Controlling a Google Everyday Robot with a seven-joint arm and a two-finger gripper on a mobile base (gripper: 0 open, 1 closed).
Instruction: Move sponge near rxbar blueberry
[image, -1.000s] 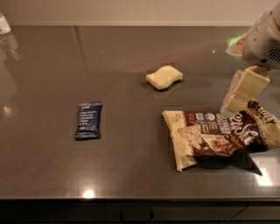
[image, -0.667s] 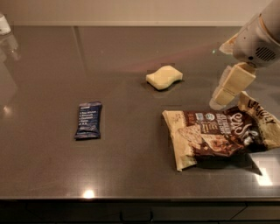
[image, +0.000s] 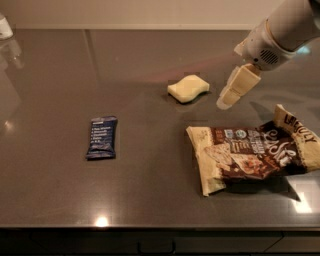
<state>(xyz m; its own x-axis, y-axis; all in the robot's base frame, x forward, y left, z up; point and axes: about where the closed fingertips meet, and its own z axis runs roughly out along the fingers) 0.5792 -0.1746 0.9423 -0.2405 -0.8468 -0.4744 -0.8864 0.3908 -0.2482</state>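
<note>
The pale yellow sponge (image: 188, 88) lies flat on the dark counter, a little right of centre. The dark blue rxbar blueberry (image: 101, 137) lies flat to the left and nearer the front, well apart from the sponge. My gripper (image: 232, 92) hangs from the white arm at the upper right. Its cream fingers point down and left, a short way to the right of the sponge and above the counter. It holds nothing.
A large brown-and-cream chip bag (image: 255, 151) lies at the right front, just below the gripper. A clear object (image: 5, 26) stands at the far left back corner. The counter's front edge (image: 150, 227) runs along the bottom.
The arm has moved left and a little toward the back, bringing the gripper from over the chip bag's right end to just right of the sponge. Sponge, bar and bag have not moved.
</note>
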